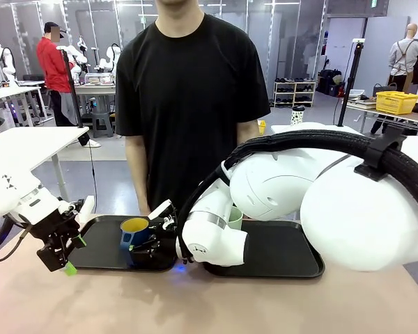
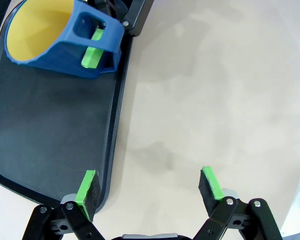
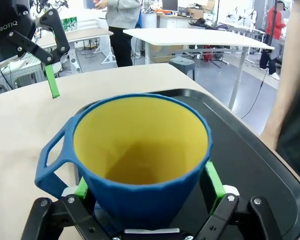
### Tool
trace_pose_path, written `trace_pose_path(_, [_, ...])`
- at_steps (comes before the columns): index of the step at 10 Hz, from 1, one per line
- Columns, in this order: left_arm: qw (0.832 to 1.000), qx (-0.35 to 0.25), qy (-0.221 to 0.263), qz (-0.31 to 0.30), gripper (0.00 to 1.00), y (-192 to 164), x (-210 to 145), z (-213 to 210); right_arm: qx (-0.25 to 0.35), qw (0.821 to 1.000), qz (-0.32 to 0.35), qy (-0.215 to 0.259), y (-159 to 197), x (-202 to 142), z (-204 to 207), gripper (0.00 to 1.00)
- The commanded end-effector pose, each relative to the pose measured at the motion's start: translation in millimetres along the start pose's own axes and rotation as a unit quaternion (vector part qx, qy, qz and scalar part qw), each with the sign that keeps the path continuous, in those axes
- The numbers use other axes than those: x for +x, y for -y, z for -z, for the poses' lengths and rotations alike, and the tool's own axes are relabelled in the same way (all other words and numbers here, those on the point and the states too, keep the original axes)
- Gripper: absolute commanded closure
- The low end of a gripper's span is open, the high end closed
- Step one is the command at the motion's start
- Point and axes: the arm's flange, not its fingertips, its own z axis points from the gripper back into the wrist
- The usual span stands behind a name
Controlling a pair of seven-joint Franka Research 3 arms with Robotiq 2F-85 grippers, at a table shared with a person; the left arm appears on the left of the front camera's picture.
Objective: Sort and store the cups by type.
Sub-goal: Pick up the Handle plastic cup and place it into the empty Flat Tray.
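Note:
A dark-blue mug (image 1: 134,232) with a yellow inside stands upright on the left black tray (image 1: 101,259). My right gripper (image 1: 143,245) is open around it, one green pad on each side of the mug (image 3: 140,150); I cannot tell whether the pads (image 3: 214,180) touch it. A pale-green tumbler (image 1: 235,217) stands on the right black tray (image 1: 282,259), mostly hidden behind my right arm. My left gripper (image 1: 73,255) hangs open and empty over the left tray's near left edge (image 2: 112,150). From the left wrist, the mug (image 2: 50,35) lies at the tray's far end.
A person in a black shirt (image 1: 188,104) stands close behind the trays, arms down. My bulky right arm (image 1: 299,195) crosses above the right tray. Bare tan tabletop (image 1: 195,306) lies in front of both trays. A spotted white cup (image 1: 297,115) sits on a far table.

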Motion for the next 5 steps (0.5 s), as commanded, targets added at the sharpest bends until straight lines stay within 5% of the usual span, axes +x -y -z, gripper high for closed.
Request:
trace_pose_path(1, [1.000, 0.002, 0.003, -0.001, 0.00, -1.5, 0.1, -0.2, -0.023, 1.000, -0.010, -0.007, -59.1, -26.9, -14.1, 0.00])
trace_pose_path(5, [1.000, 0.002, 0.003, -0.001, 0.00, -1.5, 0.1, -0.2, -0.018, 1.000, -0.005, -0.012, -57.9, -34.5, -19.7, 0.00])
